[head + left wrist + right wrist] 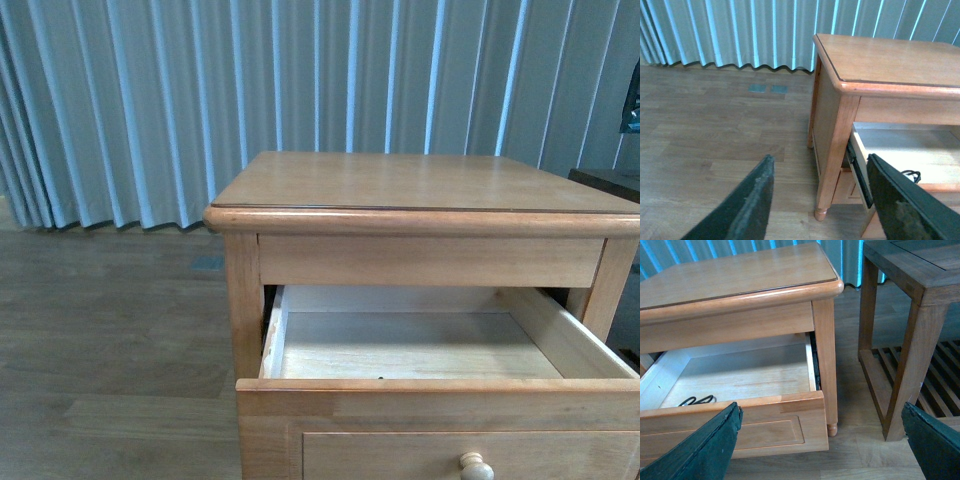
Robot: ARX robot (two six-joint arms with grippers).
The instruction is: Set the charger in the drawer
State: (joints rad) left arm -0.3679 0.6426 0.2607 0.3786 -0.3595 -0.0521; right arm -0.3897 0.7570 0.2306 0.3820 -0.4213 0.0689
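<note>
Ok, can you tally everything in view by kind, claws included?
Light-wood cabinet: 1
Open drawer: 1
Round knob: 1
Black charger cable, lying in the drawer: 1
Darker slatted side table: 1
Claws: 2, left claw and right claw, both open
Total: 7

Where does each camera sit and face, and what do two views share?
Front view: robot's body, facing the cabinet and open drawer; no arm shows.
Left wrist view: left arm, past the open left gripper toward the cabinet's side.
Right wrist view: right arm, past the open right gripper into the drawer.
Shared: both wrist views show the drawer's black cable.
</note>
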